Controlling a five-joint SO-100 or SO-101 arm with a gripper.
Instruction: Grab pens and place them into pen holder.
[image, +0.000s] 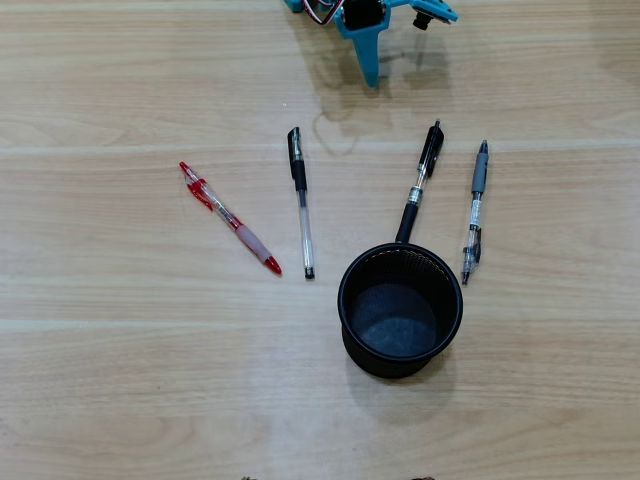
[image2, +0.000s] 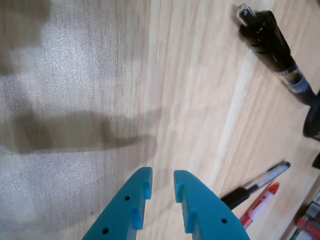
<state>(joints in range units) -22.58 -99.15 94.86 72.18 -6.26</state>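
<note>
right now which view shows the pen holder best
The overhead view: the pen holder shows whole, round rim and empty inside. The wrist view catches at most a dark sliver at its right edge, too little to identify.

Overhead view: four pens (image: 301, 200) fanned behind pen holder (image: 400, 352); one touching rim.

I read the surface (image: 120, 340) as pale wood-grain laminate, smooth with a soft satin sheen in the wrist view. The claw (image2: 161, 184) is matt turquoise plastic, faint print-layer texture. At 6 o'clock overhead, the pen holder (image: 352, 350) looks like black metal mesh with a solid rim, matt. Red pen (image: 230, 218): glossy clear plastic, rubbery pink grip. Black-capped pen (image: 302, 205): clear barrel. Black pen (image2: 272, 47): glossy plastic. Grey pen (image: 475, 210): matt grip, clear barrel.
</note>
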